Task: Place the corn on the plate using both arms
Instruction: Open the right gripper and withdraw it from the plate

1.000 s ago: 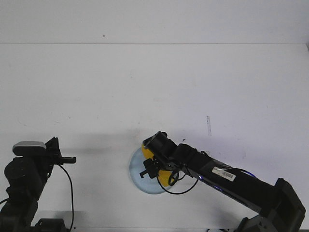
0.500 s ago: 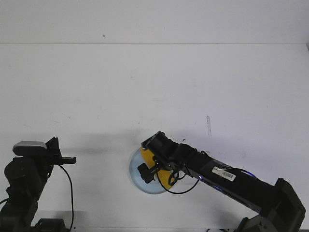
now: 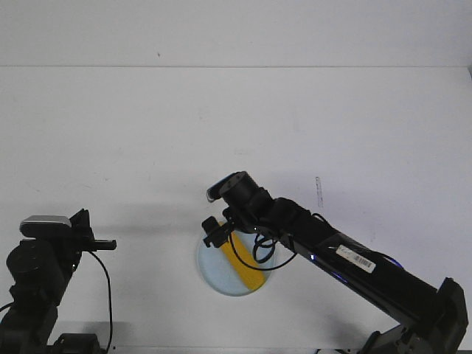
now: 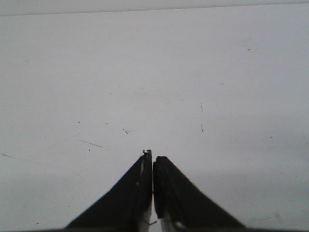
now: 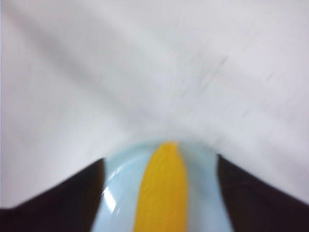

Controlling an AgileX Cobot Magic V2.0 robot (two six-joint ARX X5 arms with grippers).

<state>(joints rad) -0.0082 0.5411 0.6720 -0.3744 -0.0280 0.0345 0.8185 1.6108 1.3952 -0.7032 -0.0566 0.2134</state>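
Note:
The yellow corn (image 3: 248, 271) lies diagonally on the pale blue plate (image 3: 212, 271) near the table's front edge. My right gripper (image 3: 214, 233) hovers just above the plate's far rim, open and holding nothing. In the right wrist view the corn (image 5: 164, 193) lies along the plate (image 5: 118, 193) between the spread fingers of the right gripper (image 5: 160, 159), untouched by them. My left gripper (image 3: 109, 243) is far to the left, away from the plate. Seen from its own wrist, the left gripper (image 4: 153, 159) is shut with nothing in it.
A loop of black cable (image 3: 254, 254) from the right arm hangs over the plate and the corn. A short dark mark (image 3: 318, 192) is on the white table to the right of the plate.
The right gripper has risen off the plate and drawn back toward its far rim, leaving the corn lying on the plate. The left arm has not moved.

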